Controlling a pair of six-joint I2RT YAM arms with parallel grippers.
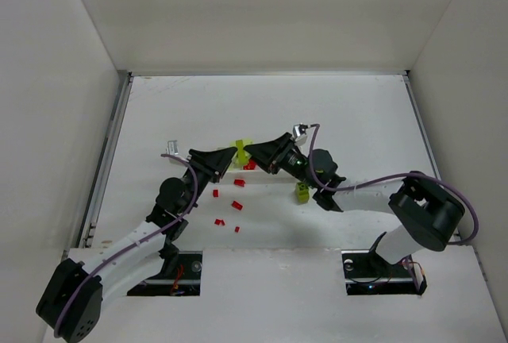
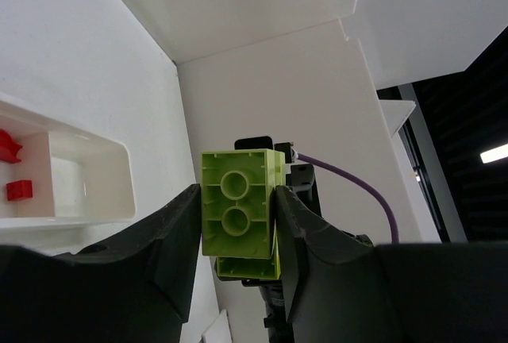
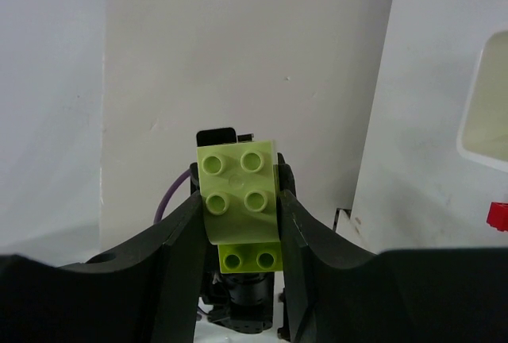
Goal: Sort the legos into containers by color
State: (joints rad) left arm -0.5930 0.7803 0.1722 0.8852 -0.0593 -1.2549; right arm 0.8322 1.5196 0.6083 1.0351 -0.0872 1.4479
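Left hand [image 2: 236, 200] clamps yellow-green lego stack [image 1: 240, 152]; right hand [image 3: 242, 202] clamps it too.

Left wrist view: white tray [image 2: 95, 170] (red bricks [image 2: 19, 190] inside) cut off leftward.

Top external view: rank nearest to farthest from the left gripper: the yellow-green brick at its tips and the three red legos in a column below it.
1. yellow-green brick, held at the tips of the left gripper.
2. top red lego, just below the brick in the view.
3. middle red lego, farther down the column.
4. bottom red lego, lowest of the column.
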